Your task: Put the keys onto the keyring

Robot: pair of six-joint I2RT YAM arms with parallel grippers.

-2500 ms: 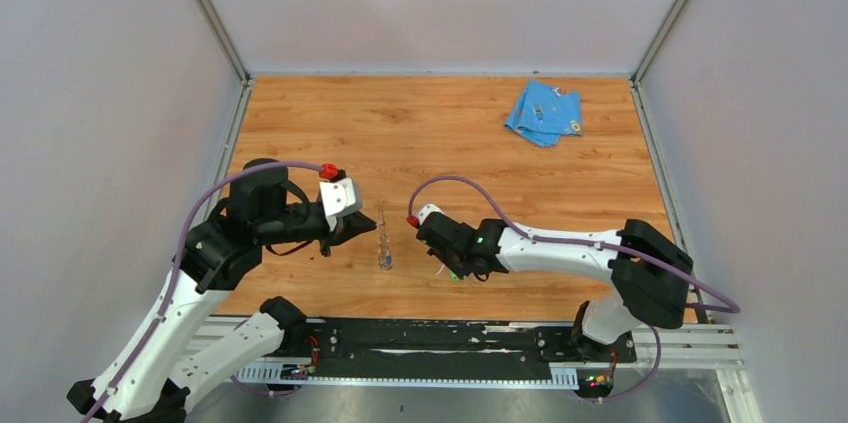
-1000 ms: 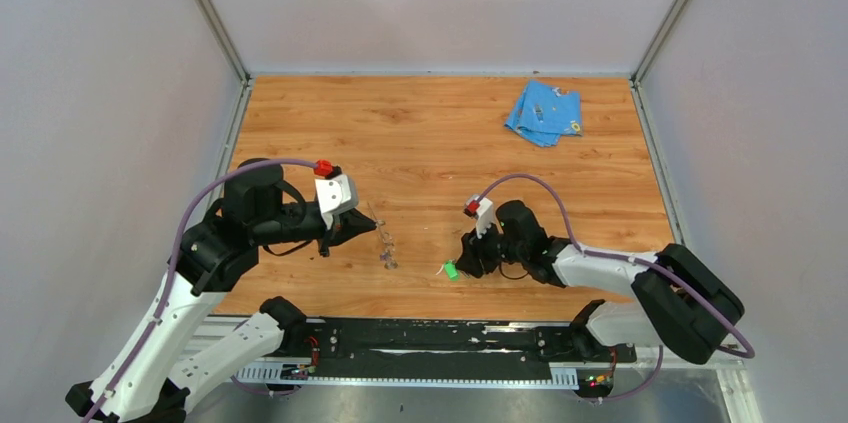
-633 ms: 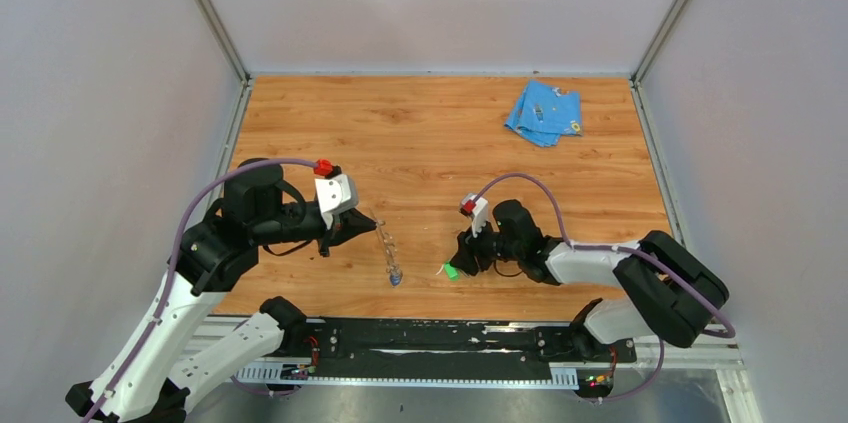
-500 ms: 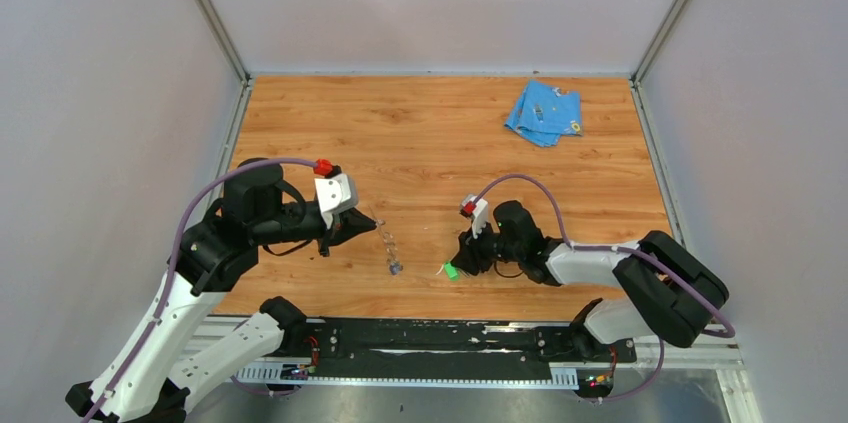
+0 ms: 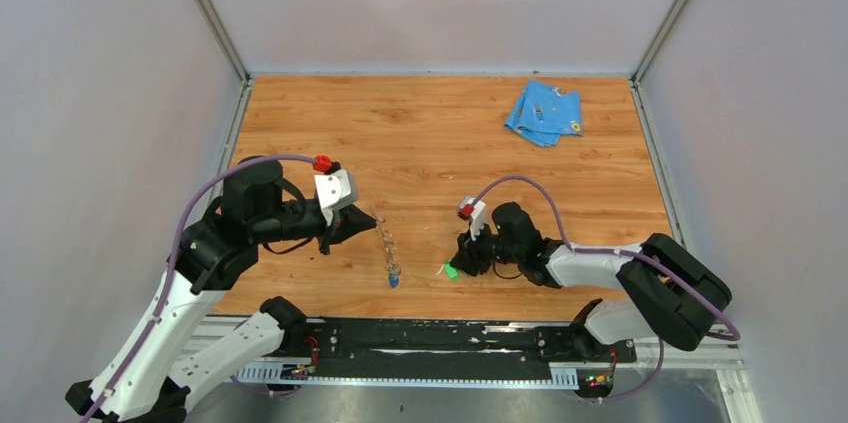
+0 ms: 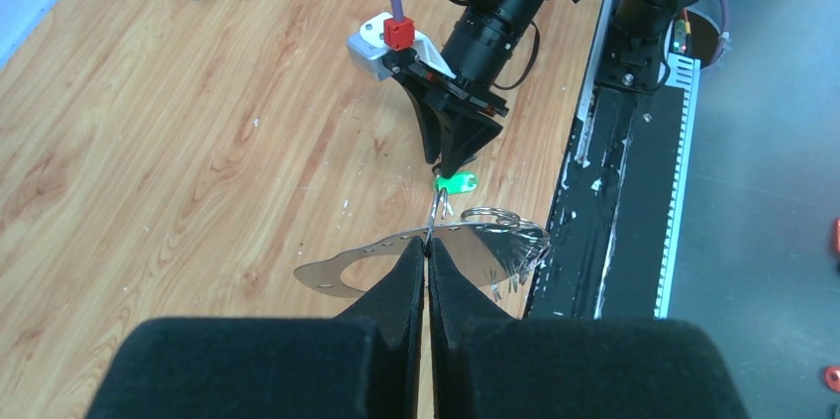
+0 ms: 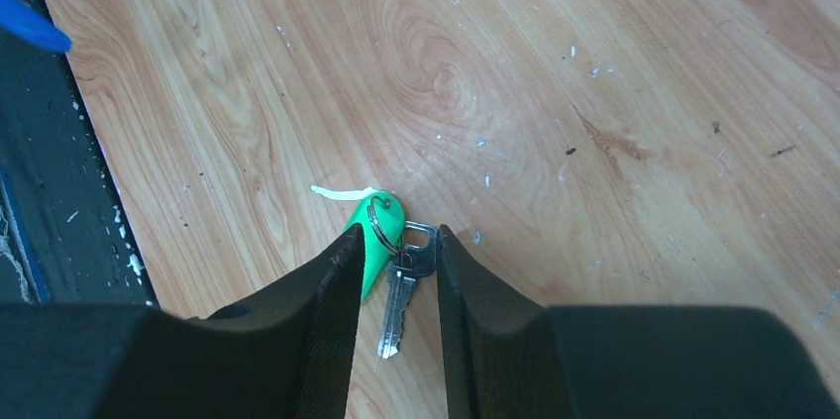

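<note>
Wooden table. The green key lies by the near edge, its blade pointing toward the right wrist camera. The right gripper straddles it with a narrow gap; whether it grips cannot be told. Left of the green key, the left gripper pinches the keyring, whose long axis runs near-to-far. The blue key hangs at its near end, too small to make out. The cloth lies far beyond.

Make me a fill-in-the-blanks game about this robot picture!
The left gripper pinches the shiny metal ___.
The key between the right gripper's fingers has a ___ head.
The cloth in the far corner is ___.
Missing words: keyring, green, blue.
</note>
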